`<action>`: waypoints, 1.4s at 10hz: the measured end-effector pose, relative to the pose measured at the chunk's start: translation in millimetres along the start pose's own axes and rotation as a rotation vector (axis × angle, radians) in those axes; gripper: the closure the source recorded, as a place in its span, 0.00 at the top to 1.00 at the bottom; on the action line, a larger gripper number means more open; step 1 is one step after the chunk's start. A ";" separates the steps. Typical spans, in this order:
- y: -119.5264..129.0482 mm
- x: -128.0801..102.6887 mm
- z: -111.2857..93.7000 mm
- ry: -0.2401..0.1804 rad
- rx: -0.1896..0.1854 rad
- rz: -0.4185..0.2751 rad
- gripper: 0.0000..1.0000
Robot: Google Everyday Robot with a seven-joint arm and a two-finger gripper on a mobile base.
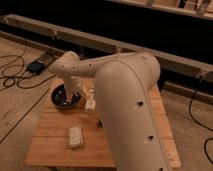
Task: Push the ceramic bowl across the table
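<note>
The ceramic bowl (62, 98), dark, round and glossy, sits at the far left corner of the wooden slatted table (50, 147). My gripper (75, 95) hangs down from the wrist (70, 67) and is at the bowl's right rim, partly over its inside. I cannot tell whether it touches the bowl. My big cream arm (127, 110) crosses the view and hides the right half of the table.
A small white upright object (90, 101) stands just right of the bowl. A beige flat block (75, 136) lies at the table's front left. Cables and a black box (36, 66) lie on the floor to the left. A dark wall rail runs behind.
</note>
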 end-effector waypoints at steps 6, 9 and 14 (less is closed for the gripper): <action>39.3 -39.7 40.5 -0.001 -0.026 -0.078 0.65; 49.7 -39.3 56.1 0.027 -0.021 -0.120 0.65; 64.0 -12.4 67.0 0.091 0.009 -0.191 0.65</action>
